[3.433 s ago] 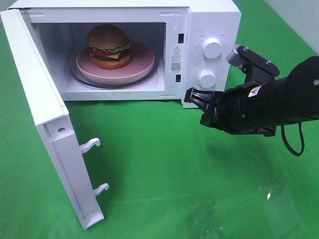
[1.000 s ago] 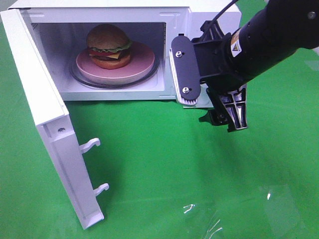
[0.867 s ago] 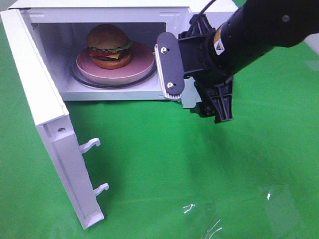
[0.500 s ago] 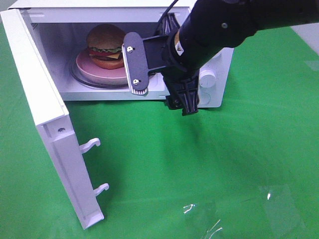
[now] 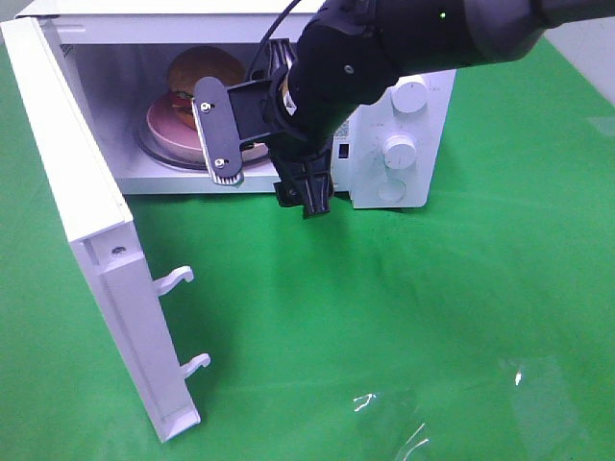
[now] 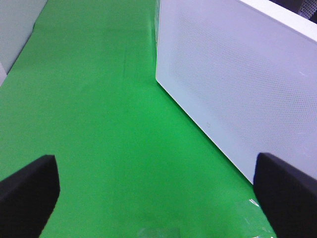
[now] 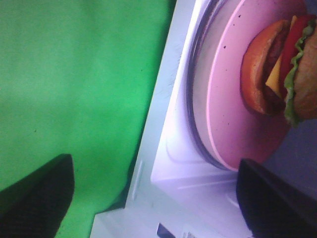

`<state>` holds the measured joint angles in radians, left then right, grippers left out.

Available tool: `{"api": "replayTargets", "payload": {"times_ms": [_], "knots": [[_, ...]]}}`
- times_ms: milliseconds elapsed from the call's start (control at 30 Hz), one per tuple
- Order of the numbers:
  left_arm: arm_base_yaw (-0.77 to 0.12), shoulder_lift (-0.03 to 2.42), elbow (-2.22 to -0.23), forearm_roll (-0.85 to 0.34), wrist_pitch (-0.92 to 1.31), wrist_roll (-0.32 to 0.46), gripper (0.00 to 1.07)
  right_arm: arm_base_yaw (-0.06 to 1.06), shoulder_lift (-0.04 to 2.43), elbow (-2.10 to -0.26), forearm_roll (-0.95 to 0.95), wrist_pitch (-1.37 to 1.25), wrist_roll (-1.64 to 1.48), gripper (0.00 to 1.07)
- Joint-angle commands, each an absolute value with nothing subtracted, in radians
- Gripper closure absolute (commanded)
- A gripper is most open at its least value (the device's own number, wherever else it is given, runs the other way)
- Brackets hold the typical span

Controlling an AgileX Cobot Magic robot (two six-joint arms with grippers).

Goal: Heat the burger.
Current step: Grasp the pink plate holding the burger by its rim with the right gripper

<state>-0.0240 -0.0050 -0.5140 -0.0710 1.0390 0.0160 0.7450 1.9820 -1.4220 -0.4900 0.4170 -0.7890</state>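
My right gripper (image 5: 264, 168), jaws spread and empty, hangs at the microwave (image 5: 404, 125) mouth. Reaching further toward eleven o'clock, I risk knocking the burger (image 7: 287, 69) off its plate (image 7: 233, 124). The door (image 5: 96, 250) stands open.

burger (image 7: 280, 74): a round burger with a glossy golden-brown bun.
layers: green frilly lettuce, a red tomato slice, a yellow cheese corner and a dark patty show between the bun halves in the right wrist view.
pose: upright, whole, top bun seated squarely on the stack.
place: on a pink speckled plate (image 7: 233, 114), narrower than it, with a wide band of plate bare around the bottom bun.
setting: plate and burger sit on the glass turntable inside the open microwave (image 5: 404, 115), toward the back of the cavity.
exterior high view: only the top bun (image 5: 197, 67) and a sliver of the filling show; the rest is covered.
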Motion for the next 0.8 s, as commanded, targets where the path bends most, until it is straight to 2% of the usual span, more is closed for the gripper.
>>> {"api": "replayTargets", "payload": {"times_ms": [33,800], "knots": [[-0.021,-0.023,-0.51,-0.078,1.033,0.015,0.06,0.745,2.029,-1.485,-0.495,0.412,-0.786,0.24],[-0.021,-0.023,-0.51,-0.078,1.033,0.015,0.06,0.741,2.303,-1.761,-0.436,0.408,-0.814,0.29]]}}
